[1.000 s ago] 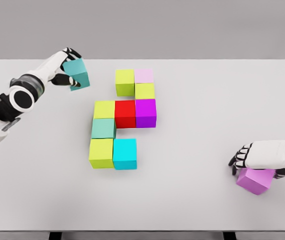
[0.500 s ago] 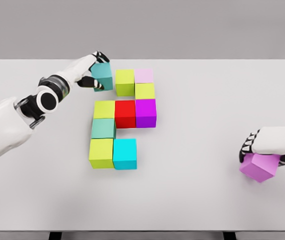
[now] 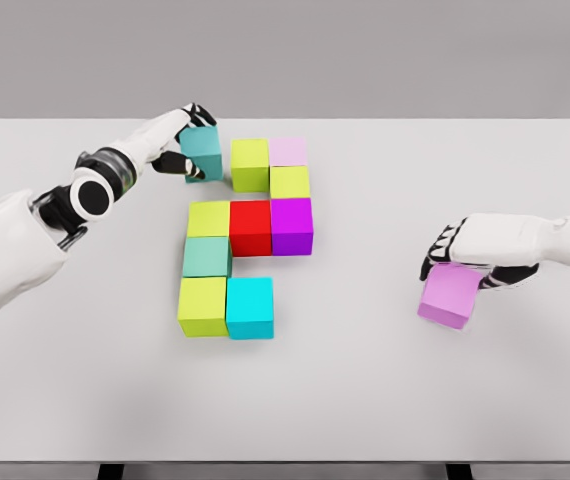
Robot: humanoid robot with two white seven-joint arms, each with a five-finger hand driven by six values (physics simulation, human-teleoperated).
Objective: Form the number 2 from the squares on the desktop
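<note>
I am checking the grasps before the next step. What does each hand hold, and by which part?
The left hand grips the teal cube by its left side. The right hand holds the violet cube from above, by its top.

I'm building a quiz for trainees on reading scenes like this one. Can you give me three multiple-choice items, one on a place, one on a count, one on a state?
1. Where is the teal cube in the left hand?
A. Just left of the top row's yellow-green cube
B. Below the cyan cube
C. At the table's right edge

2. How many cubes are in view, counting the held ones?
A. Eight
B. Eleven
C. Twelve

3. What is the right hand doing?
A. Lying flat and empty
B. Gripping the violet cube from above
C. Pressing on the red cube

Answers: 1 A, the teal cube sits beside the top row's left end. 2 B, nine cubes form the cluster and each hand holds one more. 3 B, the fingers curl over the violet cube's top, right of the cluster.
</note>
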